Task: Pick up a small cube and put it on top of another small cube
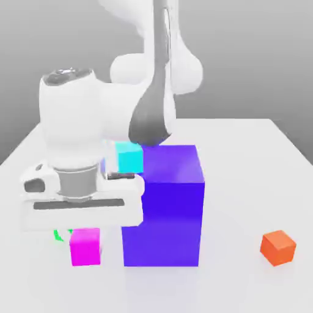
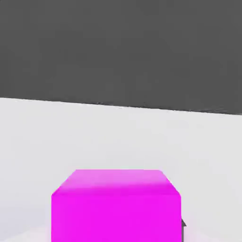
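I am clenching my claw (image 1: pixel 84 235) on the magenta cube (image 1: pixel 85 246), down on the bench (image 1: pixel 244 287) left of the big block (image 1: pixel 165 205). The green cube (image 1: pixel 60 235) is peeking out just behind. I should be lifting straight up, clearing it before centring over it.

The white hand hides most of the green cube (image 1: pixel 59 235) and part of the cyan cube (image 1: pixel 130 158); the hand view's edge crops the magenta cube (image 2: pixel 116 212).

White rounded arm (image 1: pixel 116 104), grey joints, dark elbow patch
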Motion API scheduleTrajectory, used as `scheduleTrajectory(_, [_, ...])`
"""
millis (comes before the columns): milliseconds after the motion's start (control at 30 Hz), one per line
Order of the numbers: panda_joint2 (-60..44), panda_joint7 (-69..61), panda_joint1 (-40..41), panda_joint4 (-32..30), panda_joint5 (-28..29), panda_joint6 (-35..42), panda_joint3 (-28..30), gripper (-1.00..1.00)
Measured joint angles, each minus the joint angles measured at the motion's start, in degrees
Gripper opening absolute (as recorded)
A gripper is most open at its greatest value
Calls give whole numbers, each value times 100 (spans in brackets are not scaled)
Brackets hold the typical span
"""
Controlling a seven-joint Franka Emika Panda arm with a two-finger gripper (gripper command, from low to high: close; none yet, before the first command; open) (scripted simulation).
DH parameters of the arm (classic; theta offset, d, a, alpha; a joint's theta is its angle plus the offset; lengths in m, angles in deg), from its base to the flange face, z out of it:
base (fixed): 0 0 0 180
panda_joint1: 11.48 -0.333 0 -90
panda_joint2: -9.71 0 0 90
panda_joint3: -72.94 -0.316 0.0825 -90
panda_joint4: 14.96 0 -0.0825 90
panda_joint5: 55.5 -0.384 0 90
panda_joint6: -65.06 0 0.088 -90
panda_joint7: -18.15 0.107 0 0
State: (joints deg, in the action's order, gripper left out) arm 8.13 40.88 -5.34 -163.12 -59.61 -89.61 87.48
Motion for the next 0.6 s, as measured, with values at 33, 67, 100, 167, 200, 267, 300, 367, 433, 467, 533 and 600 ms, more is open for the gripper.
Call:
scheduleTrajectory(33, [128, 89, 166, -135, 105, -3, 22, -100])
scheduleTrajectory(67, [256, 182, 306, -271, 218, -6, 75, -100])
scheduleTrajectory(100, [384, 282, 442, -405, 339, -8, 115, -100])
scheduleTrajectory(167, [642, 497, 686, -674, 603, -9, 189, -100])
scheduleTrajectory(200, [771, 612, 800, -806, 747, -7, 227, -100])
scheduleTrajectory(267, [1042, 843, 1102, -1121, 1050, 17, 319, -100])
scheduleTrajectory(300, [1186, 952, 1288, -1311, 1202, 42, 371, -100])
scheduleTrajectory(367, [1212, 949, 1414, -1567, 1233, 20, 477, -100])
scheduleTrajectory(433, [901, 822, 1406, -1626, 1059, -280, 503, -100])
scheduleTrajectory(467, [705, 720, 1363, -1630, 918, -462, 522, -100])
scheduleTrajectory(533, [283, 443, 1297, -1622, 521, -848, 471, -100])
scheduleTrajectory(600, [-124, 83, 1354, -1603, 7, -1213, 271, 100])
